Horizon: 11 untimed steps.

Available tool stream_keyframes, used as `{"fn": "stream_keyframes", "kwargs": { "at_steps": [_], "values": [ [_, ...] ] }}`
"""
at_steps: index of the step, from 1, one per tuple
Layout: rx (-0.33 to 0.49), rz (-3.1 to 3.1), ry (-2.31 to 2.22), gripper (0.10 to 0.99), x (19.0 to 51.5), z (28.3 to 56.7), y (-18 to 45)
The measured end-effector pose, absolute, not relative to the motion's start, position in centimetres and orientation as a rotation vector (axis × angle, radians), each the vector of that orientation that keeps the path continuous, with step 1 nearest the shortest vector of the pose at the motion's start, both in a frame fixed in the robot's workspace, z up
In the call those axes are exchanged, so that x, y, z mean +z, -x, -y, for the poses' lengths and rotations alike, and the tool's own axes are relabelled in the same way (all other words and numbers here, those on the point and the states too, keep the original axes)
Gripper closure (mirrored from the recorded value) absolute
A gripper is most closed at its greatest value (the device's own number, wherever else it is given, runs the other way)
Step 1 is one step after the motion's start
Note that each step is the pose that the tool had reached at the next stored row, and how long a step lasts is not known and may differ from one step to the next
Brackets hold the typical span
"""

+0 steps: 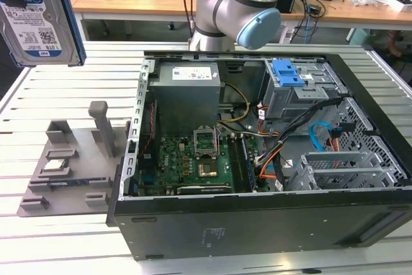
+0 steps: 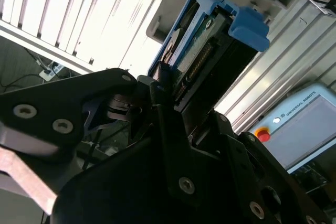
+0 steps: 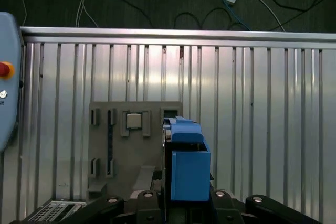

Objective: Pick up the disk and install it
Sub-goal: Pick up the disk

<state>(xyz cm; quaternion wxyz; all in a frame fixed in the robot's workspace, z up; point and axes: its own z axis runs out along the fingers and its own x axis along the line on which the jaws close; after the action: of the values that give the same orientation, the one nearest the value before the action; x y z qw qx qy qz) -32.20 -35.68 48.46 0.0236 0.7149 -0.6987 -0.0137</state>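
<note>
Slatted table (image 1: 58, 249) | gripper (image 2: 166, 92) clamps disk (image 1: 38, 20) aloft | gray fixture (image 1: 77, 175) below | open case (image 1: 257, 220) beside

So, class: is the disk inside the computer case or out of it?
Out. The tool grips the disk in the air, at the exterior view's left of the open case.

Silver arm (image 1: 222, 8), pale-blue caps (image 1: 259, 28), black screwed claw (image 2: 168, 95)
</note>
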Motion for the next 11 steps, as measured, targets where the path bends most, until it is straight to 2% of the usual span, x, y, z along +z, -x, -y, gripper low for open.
{"fn": "stream_keyframes", "kwargs": {
  "at_steps": [11],
  "values": [
    [-0.044, 2.162, -2.212, 0.729, 51.1, 35.7, 32.2]
  ]
}}
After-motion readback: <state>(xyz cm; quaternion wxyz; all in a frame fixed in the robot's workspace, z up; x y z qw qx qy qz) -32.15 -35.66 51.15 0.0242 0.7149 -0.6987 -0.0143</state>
